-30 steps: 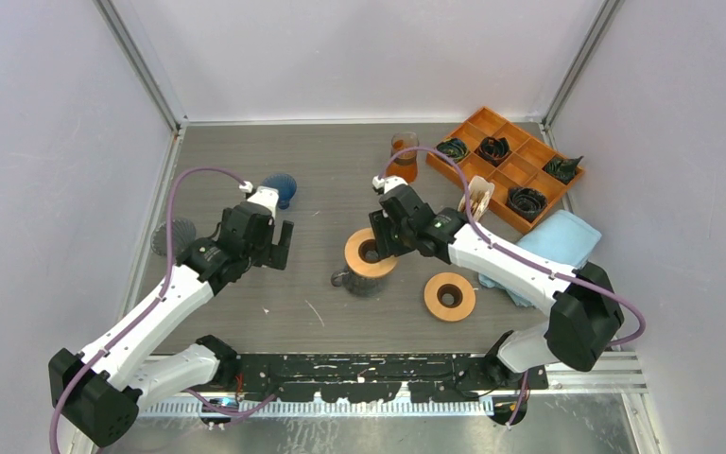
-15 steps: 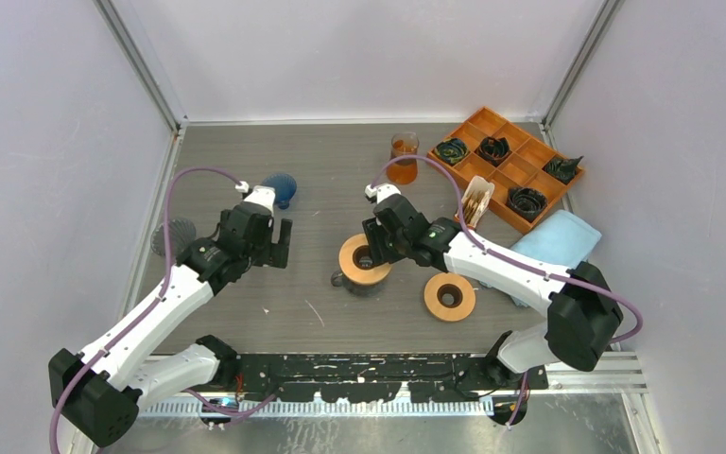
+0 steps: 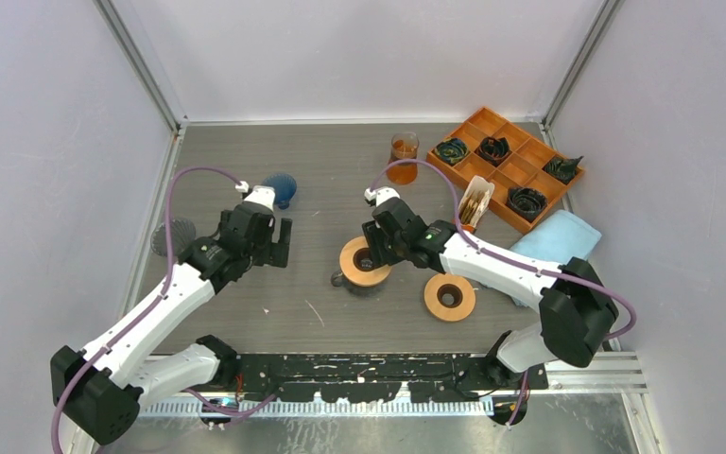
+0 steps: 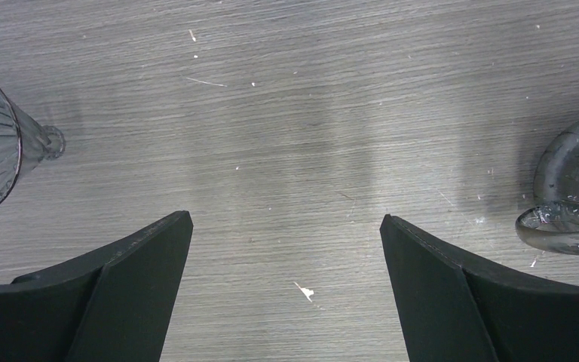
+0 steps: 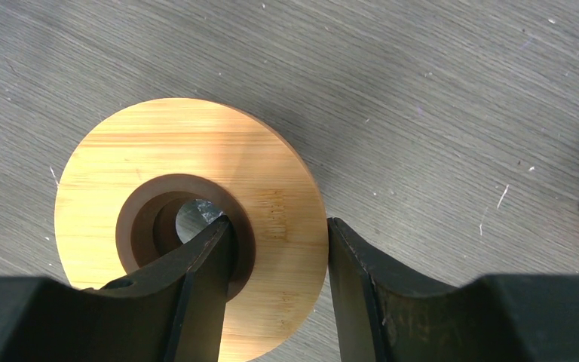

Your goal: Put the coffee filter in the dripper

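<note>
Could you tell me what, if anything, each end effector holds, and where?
The right end effector grips the wooden ring across its band: one finger in the centre hole, one outside the rim. The left end effector holds nothing.

wooden discs with a centre hole: two, the left disc [image 3: 364,262] and the right disc [image 3: 449,296]
ribbed glass drippers: two, the blue dripper [image 3: 281,187] and the grey dripper [image 3: 172,235]
glass mug [image 3: 350,282]: one
glass of amber liquid [image 3: 404,156]: one
orange tray [image 3: 484,125]: one
black bundles [image 3: 453,148]: four, each in its own tray compartment
stack of paper filters [image 3: 475,200]: one
blue cloth [image 3: 558,241]: one
</note>
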{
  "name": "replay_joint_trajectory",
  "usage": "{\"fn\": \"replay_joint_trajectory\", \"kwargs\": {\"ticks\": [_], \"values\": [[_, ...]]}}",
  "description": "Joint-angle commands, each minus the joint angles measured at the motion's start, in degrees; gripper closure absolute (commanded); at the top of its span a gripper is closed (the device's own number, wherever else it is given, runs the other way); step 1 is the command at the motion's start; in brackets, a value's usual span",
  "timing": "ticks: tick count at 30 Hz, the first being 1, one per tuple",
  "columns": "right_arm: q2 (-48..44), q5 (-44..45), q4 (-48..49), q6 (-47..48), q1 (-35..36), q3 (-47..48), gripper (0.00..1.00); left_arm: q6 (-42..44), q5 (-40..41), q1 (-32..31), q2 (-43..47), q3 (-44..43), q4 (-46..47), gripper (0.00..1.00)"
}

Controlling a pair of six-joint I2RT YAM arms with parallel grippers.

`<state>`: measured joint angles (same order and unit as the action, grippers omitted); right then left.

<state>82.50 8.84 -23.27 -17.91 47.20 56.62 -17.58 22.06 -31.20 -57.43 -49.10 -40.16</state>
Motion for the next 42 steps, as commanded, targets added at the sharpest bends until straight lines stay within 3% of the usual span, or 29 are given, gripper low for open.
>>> {"fn": "replay_joint_trajectory", "kwargs": {"ticks": [1, 6, 23, 34, 42], "values": [[0.53, -0.13, 4.17, 0.64, 0.44, 0.92, 0.61, -0.02, 1.51, 0.26, 0.16, -1.59, 1.27, 0.01], [0.67, -0.39, 4.24, 0.86, 0.48, 1.19, 0.57, 0.09, 1.40, 0.24, -0.43, -1.78, 1.41, 0.01], [-4.70, 0.93, 0.15, 2.34, 0.44, 3.95, 0.26, -1.25, -1.67, 2.11, -0.52, -1.59, 1.84, 0.01], [-12.46, 8.95, -0.51, 5.48, 0.23, 3.05, 0.04, -12.82, -5.98, 11.11, -0.18, 0.09, 0.73, 0.01], [-17.24, 11.19, 1.01, 7.51, -0.74, -1.07, 0.00, -21.65, -9.98, 22.73, 1.80, 2.34, -0.67, 0.01]]}}
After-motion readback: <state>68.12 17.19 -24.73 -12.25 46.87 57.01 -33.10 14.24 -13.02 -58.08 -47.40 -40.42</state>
